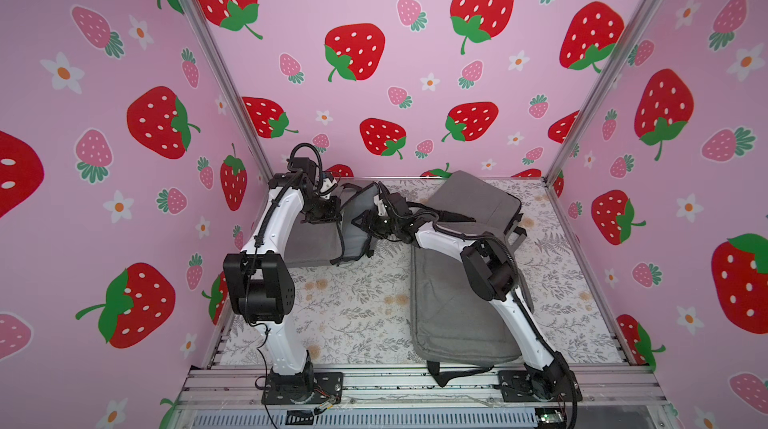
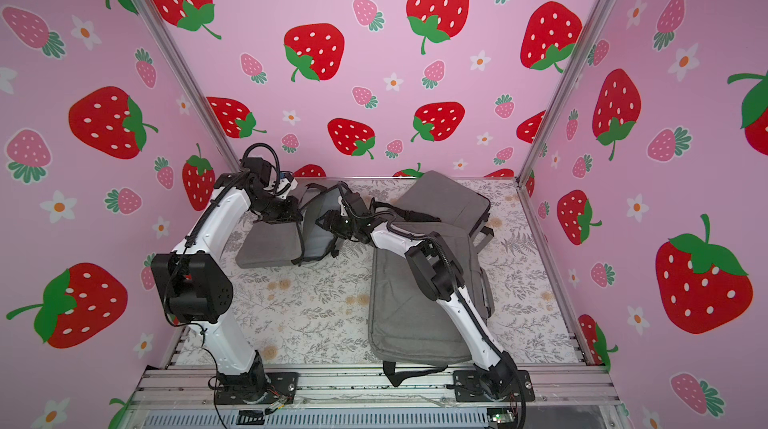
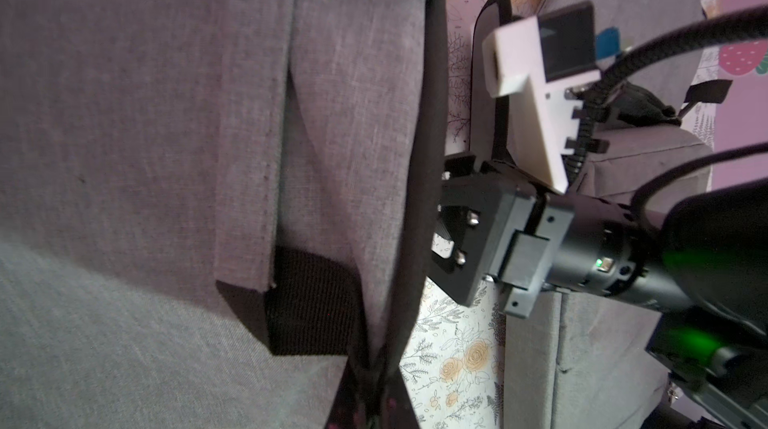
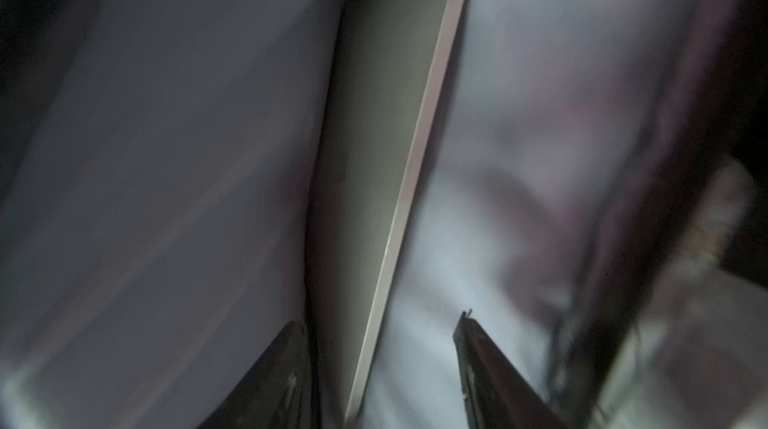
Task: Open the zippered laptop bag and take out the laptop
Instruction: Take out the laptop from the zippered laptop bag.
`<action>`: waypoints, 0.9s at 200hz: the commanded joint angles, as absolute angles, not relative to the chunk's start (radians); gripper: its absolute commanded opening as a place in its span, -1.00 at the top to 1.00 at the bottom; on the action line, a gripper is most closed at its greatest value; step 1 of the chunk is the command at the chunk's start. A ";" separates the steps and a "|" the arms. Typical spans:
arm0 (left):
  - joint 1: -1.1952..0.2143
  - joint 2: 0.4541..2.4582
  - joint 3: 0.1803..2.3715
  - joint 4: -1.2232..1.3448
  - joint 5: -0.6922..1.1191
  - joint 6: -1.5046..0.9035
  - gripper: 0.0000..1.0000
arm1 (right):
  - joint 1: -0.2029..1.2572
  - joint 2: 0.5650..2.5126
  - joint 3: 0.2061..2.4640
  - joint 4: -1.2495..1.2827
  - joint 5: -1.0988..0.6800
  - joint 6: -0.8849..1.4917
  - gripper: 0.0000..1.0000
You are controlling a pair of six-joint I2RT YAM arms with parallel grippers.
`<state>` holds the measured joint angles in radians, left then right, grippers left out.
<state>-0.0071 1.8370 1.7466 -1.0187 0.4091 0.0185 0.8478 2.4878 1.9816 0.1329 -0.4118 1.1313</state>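
Gaping grey laptop bag (image 1: 307,244), slim laptop (image 4: 374,136) edge inside

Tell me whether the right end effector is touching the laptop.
Cannot tell. Right wrist view: the laptop sits between the fingers of the right end effector; one stands clear, the other blurs into it.
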 commanded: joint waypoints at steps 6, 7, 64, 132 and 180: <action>-0.024 1.786 1.740 -1.008 0.504 0.035 1.00 | 0.864 2.553 2.092 0.066 -0.376 1.170 -0.24; -0.024 1.786 1.740 -1.008 0.505 0.035 1.00 | 0.865 2.558 2.098 0.064 -0.376 1.170 -0.24; -0.037 1.767 1.726 -1.008 0.525 0.048 1.00 | 0.877 2.700 2.301 -0.028 -0.367 1.226 -0.23; -0.074 1.774 1.739 -1.016 0.538 0.066 1.00 | 0.893 2.818 2.436 0.058 -0.409 1.319 -0.07; -0.104 1.787 1.749 -1.025 0.523 0.079 1.00 | 0.899 2.863 2.487 0.154 -0.421 1.380 0.24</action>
